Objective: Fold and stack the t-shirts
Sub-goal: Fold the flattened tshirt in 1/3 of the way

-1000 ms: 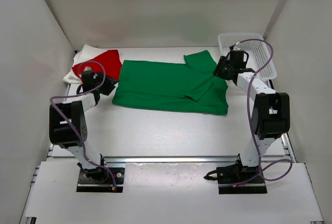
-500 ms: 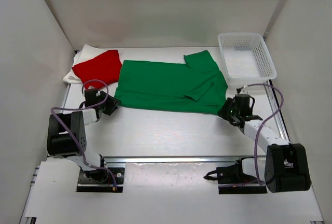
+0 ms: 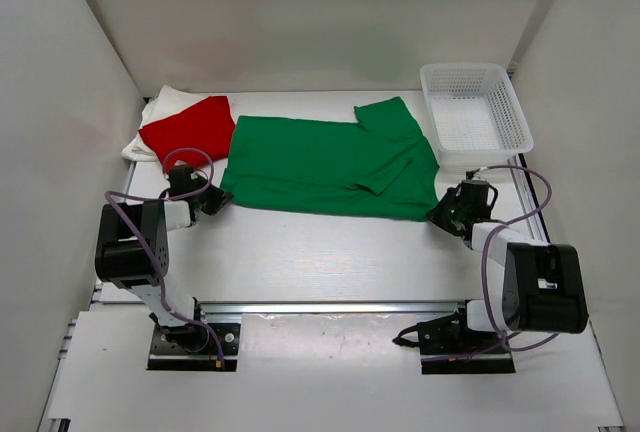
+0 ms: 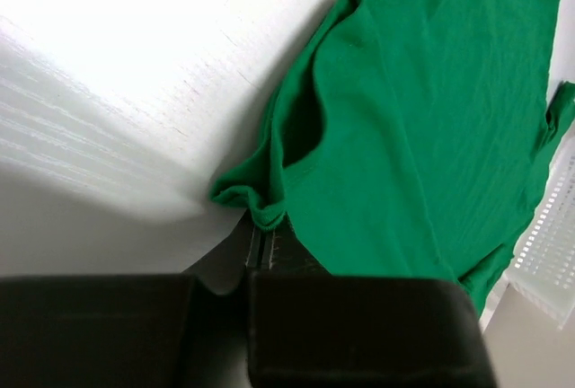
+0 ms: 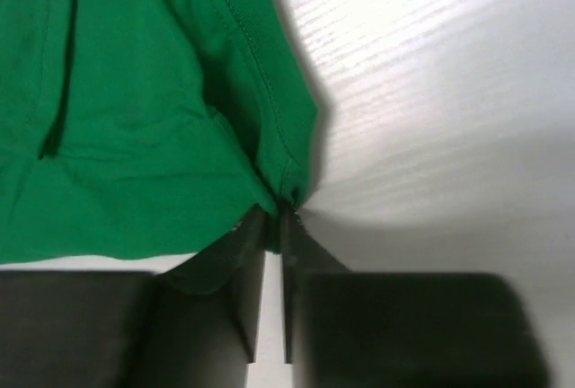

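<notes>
The green t-shirt (image 3: 330, 164) lies partly folded across the middle of the table. Its near left corner (image 4: 256, 204) is pinched in my left gripper (image 3: 213, 197), which is shut on the cloth. My right gripper (image 3: 442, 211) is shut on the shirt's near right corner (image 5: 286, 192). The red t-shirt (image 3: 190, 129) lies folded at the back left on top of the white t-shirt (image 3: 160, 107). Both grippers sit low at the table surface.
A white mesh basket (image 3: 475, 112) stands at the back right, close beside the green shirt's sleeve; its edge (image 4: 548, 253) shows in the left wrist view. White walls enclose the table on three sides. The arm bases sit on a rail at the near edge.
Both arms came down from the shirt's sides to its near corners. Both grippers then closed from open onto the green cloth.
</notes>
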Available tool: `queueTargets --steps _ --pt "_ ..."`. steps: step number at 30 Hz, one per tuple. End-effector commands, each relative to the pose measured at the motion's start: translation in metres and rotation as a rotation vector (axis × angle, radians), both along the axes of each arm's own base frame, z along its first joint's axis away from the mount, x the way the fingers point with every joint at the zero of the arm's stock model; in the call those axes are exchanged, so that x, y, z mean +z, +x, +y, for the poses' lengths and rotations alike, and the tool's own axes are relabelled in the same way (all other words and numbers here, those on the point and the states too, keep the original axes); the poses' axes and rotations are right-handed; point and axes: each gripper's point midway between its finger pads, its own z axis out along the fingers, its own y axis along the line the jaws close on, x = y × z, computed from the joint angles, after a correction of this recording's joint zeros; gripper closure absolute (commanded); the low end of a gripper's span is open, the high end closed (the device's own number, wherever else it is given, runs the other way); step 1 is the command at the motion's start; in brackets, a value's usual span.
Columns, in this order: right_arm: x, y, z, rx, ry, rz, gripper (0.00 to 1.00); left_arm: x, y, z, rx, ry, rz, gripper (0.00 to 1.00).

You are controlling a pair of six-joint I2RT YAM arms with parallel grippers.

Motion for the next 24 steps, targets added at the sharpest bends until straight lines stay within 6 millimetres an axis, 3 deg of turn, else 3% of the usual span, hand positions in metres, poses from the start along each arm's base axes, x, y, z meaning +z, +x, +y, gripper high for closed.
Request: queueTargets --steps 1,2,6,8,13,16,18,19,21,22,23,24 --pt "0.015 0.022 0.003 0.002 0.014 -0.067 0.95 0.006 0.005 0.005 0.013 0.030 -0.013 1.00" --pt "0.015 0.019 0.003 0.003 0.017 -0.059 1.00 0.006 0.003 0.006 0.008 0.030 -0.008 1.00" --pt "0.018 0.005 -0.003 -0.037 0.014 -0.063 1.00 0.008 -0.013 0.015 0.039 0.009 0.000 1.00" --pt "0.023 -0.011 -0.006 -0.050 0.027 -0.069 1.00 0.010 -0.027 0.018 0.034 0.007 0.002 1.00" --pt "0.019 -0.058 -0.015 -0.139 0.100 -0.071 1.00 0.004 -0.076 0.032 0.070 -0.019 0.056 1.00" --pt "0.040 -0.073 -0.022 -0.186 0.079 -0.148 1.00 -0.005 -0.119 0.034 0.080 -0.008 0.108 1.00" --pt "0.042 -0.085 -0.027 -0.238 0.058 -0.133 1.00 -0.007 -0.136 0.040 0.086 0.022 0.124 1.00" --pt "0.048 -0.084 -0.019 -0.220 0.067 -0.147 1.00 -0.010 -0.148 0.039 0.085 0.022 0.135 1.00" --pt "0.057 -0.090 -0.017 -0.249 0.076 -0.152 1.00 -0.011 -0.161 0.039 0.081 0.017 0.139 0.91" --pt "0.056 -0.091 -0.016 -0.254 0.081 -0.148 0.95 -0.011 -0.165 0.037 0.069 0.026 0.143 0.76" --pt "0.061 -0.090 -0.020 -0.257 0.066 -0.171 0.88 -0.008 -0.165 0.034 0.047 0.041 0.126 0.55" --pt "0.062 -0.091 -0.022 -0.256 0.063 -0.173 0.68 -0.002 -0.162 0.035 0.042 0.056 0.098 0.42"
